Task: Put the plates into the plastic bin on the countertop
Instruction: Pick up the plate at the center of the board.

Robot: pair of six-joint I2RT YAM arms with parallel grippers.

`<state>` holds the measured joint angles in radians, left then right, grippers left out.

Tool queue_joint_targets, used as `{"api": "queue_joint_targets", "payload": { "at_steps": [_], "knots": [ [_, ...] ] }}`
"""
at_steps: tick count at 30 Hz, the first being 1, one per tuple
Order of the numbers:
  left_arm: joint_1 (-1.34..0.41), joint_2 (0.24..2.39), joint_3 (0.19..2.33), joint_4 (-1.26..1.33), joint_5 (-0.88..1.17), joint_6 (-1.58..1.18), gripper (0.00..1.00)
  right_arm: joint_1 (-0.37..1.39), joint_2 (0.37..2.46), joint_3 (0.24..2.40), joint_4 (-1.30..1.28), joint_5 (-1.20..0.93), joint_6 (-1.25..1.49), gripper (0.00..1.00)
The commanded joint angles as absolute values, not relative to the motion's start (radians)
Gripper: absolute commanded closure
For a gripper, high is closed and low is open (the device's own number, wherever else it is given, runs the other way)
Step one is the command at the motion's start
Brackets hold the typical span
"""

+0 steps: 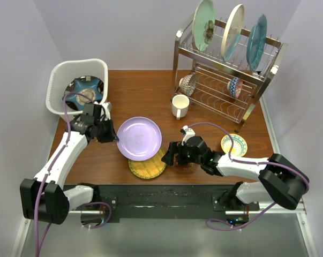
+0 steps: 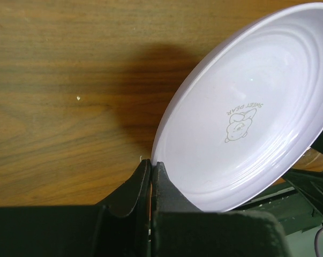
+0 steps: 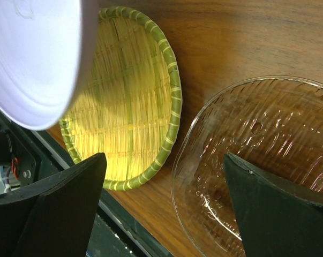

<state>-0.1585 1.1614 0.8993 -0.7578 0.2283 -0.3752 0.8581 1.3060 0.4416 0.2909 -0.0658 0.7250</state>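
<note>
**Lavender plate pinched at the rim, bin waiting back left**

Clamped at its left edge by the left gripper (image 1: 106, 134): the lavender plate (image 1: 139, 138), tilted in the left wrist view, with both fingers (image 2: 134, 184) shut tight on the thin rim. Placed mid-countertop (image 1: 150, 88), with its near edge overlapping a woven tray (image 1: 147, 167); hard to tell from above whether resting on that tray or hanging just clear.

Just behind the left gripper, in the back left corner: the plastic bin (image 1: 81, 61), already holding the blue star-shaped dish (image 1: 86, 91). Over by the tray: the right gripper (image 1: 172, 155), spread wide, holding nothing, poised above a clear glass dish (image 3: 257, 134).

For the carry:
- Lift first, straight up, until free of the woven tray.
- Move slowly. A one-point pinch on a broad plate probably means easy pivoting or slipping.
- Clear the bin's rolled rim before crossing it; no dragging the plate over the wall.
- Lower flat onto the star dish and open only once low.
- Leave the right arm parked, away from the swing path.

Left for later: more plates (image 1: 232, 32) upright in the dish rack (image 1: 220, 96).
</note>
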Motion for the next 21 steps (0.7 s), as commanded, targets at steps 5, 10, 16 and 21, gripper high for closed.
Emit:
{"api": "queue_joint_targets", "payload": {
  "at_steps": [5,10,16,21],
  "knots": [
    [-0.160,1.195,1.043,-0.762,0.227,-0.384,1.00,0.864,1.287,0.445,0.282,-0.051,0.707,0.06],
    [-0.160,1.238,1.104,-0.764,0.210,-0.380,1.00,0.864,1.287,0.445,0.276,-0.051,0.706,0.06],
    [-0.160,1.285,1.207,-0.765,0.181,-0.382,1.00,0.864,1.295,0.448,0.276,-0.049,0.706,0.06],
    [-0.152,1.341,1.275,-0.772,0.160,-0.377,1.00,0.864,1.305,0.449,0.278,-0.054,0.704,0.06]
  ]
}}
